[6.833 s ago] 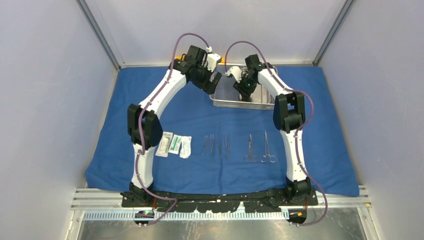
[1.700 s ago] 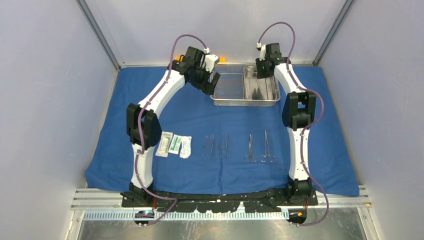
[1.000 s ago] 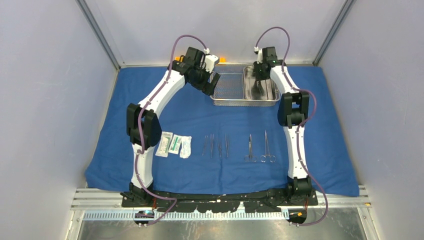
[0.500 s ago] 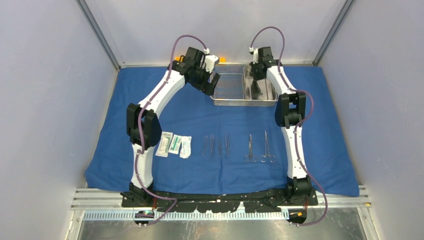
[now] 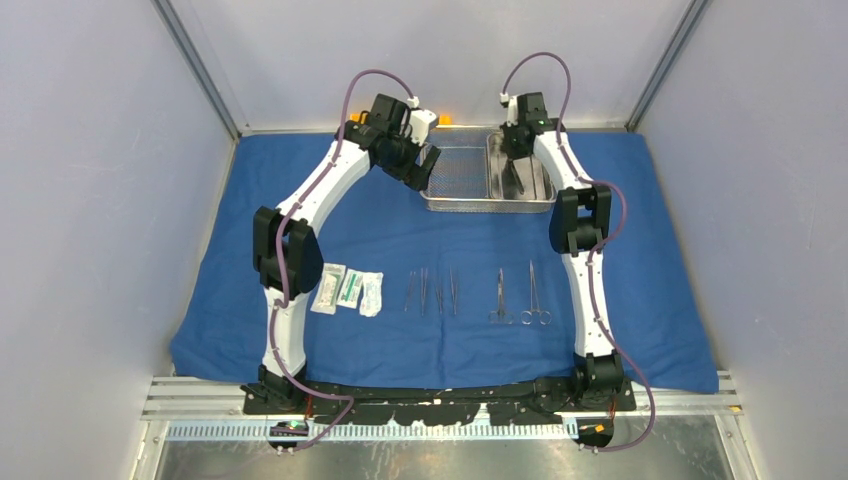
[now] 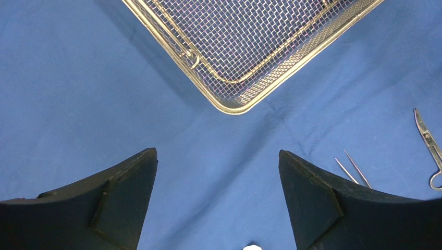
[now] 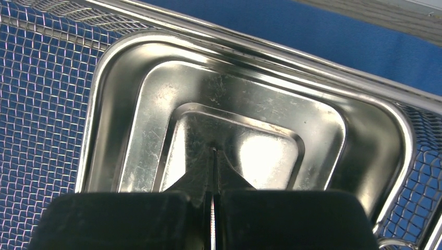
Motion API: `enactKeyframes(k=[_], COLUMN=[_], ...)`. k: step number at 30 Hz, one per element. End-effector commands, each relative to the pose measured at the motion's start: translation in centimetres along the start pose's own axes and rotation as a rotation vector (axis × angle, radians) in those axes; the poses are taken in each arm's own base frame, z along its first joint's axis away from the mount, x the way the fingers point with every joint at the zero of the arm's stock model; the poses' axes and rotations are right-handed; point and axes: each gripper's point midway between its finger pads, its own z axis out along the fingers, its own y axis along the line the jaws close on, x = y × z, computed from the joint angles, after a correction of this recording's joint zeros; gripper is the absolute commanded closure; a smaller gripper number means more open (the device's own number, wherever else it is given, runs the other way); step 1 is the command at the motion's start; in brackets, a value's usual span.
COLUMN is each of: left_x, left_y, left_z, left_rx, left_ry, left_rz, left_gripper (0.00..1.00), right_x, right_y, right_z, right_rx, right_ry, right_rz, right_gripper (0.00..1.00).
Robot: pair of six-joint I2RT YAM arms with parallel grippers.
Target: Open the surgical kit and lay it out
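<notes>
Blue cloth wrap (image 5: 660, 280) is unfolded, white-green packets (image 5: 347, 290), steel forceps (image 5: 432, 290) and scissors (image 5: 518, 298) laid before the steel mesh basket (image 5: 455, 170); only the solid steel tray (image 5: 545, 185) sits unremoved inside it, under the closed, seemingly empty right hand (image 7: 213, 172); left hand (image 6: 217, 161) wide open.

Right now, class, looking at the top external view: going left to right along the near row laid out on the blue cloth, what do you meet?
Three white-green packets → thin forceps → two ring-handled scissors.
</notes>
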Motion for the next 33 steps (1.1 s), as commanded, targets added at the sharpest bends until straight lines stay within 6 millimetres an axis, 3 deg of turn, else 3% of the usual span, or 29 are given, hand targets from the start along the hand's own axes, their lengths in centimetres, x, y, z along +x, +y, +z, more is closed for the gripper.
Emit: enactKeyframes(k=[1, 9, 16, 26, 28, 33], left_x=[-2.2, -3.5, -6.3, -12.8, -13.3, -14.9], left_y=[-0.2, -0.7, -1.4, -3.9, -4.4, -5.6], left_z=[-1.6, -0.4, 1.9, 7.9, 9.0, 10.0], left_rx=[0.008, 0.055, 0.123, 0.27, 0.297, 0.338], left_ry=[-0.083, -0.123, -0.202, -0.4, -0.423, -0.497], left_rz=[0.014, -0.021, -0.098, -0.246, -0.267, -0.277], left_gripper=[0.11, 0.11, 0.14, 0.21, 0.21, 0.22], right_x=[-3.1, -6.9, -8.0, -7.6, -7.2, -5.7], right_y=[-0.9, -0.8, -0.8, -0.7, -0.9, -0.9], right_z=[-2.0, -5.5, -6.7, -6.3, -5.9, -4.0], right_rx=[0.013, -0.003, -0.003, -0.008, 0.0, 0.004], right_ry=[-0.08, -0.185, -0.215, -0.208, -0.195, -0.161], right_rz=[0.029, 0.051, 0.056, 0.056, 0.048, 0.046], right_gripper=[1.0, 1.0, 1.0, 1.0, 1.0, 0.83])
